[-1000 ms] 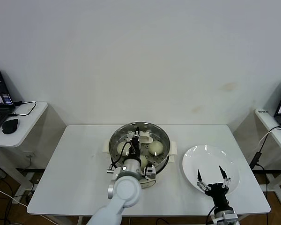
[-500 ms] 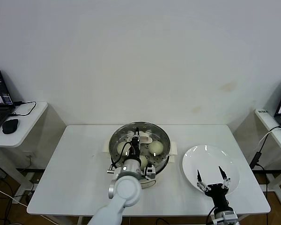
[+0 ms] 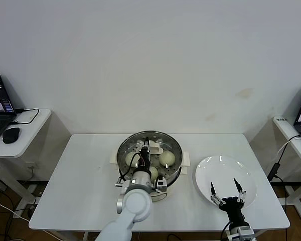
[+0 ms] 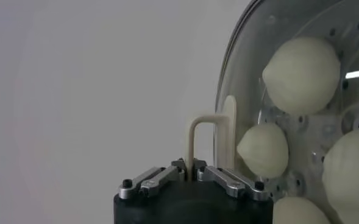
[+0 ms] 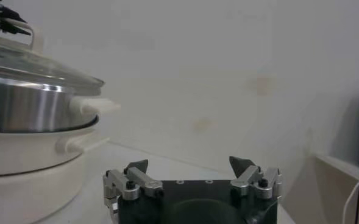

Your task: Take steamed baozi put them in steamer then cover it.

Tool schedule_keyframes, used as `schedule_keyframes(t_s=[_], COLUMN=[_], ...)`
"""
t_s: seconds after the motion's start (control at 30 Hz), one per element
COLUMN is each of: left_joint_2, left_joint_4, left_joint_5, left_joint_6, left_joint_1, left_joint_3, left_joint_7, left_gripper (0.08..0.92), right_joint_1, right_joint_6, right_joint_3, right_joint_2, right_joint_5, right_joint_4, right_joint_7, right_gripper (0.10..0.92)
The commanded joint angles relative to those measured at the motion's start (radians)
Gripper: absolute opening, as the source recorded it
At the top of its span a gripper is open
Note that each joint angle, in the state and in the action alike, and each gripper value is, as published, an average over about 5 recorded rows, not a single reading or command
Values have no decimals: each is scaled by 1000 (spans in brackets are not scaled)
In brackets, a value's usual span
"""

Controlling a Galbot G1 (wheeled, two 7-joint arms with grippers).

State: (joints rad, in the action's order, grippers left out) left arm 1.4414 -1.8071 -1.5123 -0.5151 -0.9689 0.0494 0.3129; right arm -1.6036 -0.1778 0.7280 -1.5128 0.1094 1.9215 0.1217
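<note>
The steamer [image 3: 121,150] stands mid-table, a steel pot on a cream base [image 5: 27,173]. The glass cover [image 3: 163,142] lies on it. Through the glass I see baozi [image 3: 166,158] on the perforated tray, and again in the left wrist view [image 4: 301,73]. My left gripper [image 3: 146,149] is over the pot's middle, shut on the cover's cream bar handle [image 4: 230,134], its jaws pinching the thin leg of the handle. My right gripper [image 3: 228,190] hovers open over the near edge of the white plate [image 3: 226,168], holding nothing.
The white plate lies to the right of the steamer with nothing on it. Side tables with laptops stand at both sides, and a mouse [image 3: 11,134] is on the left one. White tabletop [image 3: 75,186] shows on the left and in front.
</note>
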Motion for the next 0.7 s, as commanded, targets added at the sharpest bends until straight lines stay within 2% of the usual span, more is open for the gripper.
schedule_keyframes(t_s=[0.03, 0.27, 0.43, 0.57, 0.63, 0.7], left_joint_2=[-10, -81, -163, -229, -250, -258], left_joint_4=[-50, -175, -336, -471, -521, -552], left_joint_5=[19, 66, 167, 377, 542, 779], left_joint_6=[-3, -3, 9, 44, 85, 176], left_joint_1=[-16, -102, -202, -325, -414, -521], left_joint_3=[2, -2, -29, -107, -167, -259], left_joint_7=[-6, -18, -65, -184, -286, -422], left_gripper=[214, 413, 560, 673, 732, 777], right_joint_1=[0, -2, -5, -10, -17, -25], right_joint_6=[0, -1, -3, -6, -8, -11], right_joint_3=[-2, -5, -4, -4, -3, 1], right_joint_2=[0, -1, 0, 7, 16, 29], right_joint_5=[1, 3, 3, 0, -6, -16], right_joint_4=[0, 0, 1, 3, 7, 12], right_joint_7=[1, 2, 2, 2, 2, 3], right_gripper=[823, 823, 822, 823, 823, 823])
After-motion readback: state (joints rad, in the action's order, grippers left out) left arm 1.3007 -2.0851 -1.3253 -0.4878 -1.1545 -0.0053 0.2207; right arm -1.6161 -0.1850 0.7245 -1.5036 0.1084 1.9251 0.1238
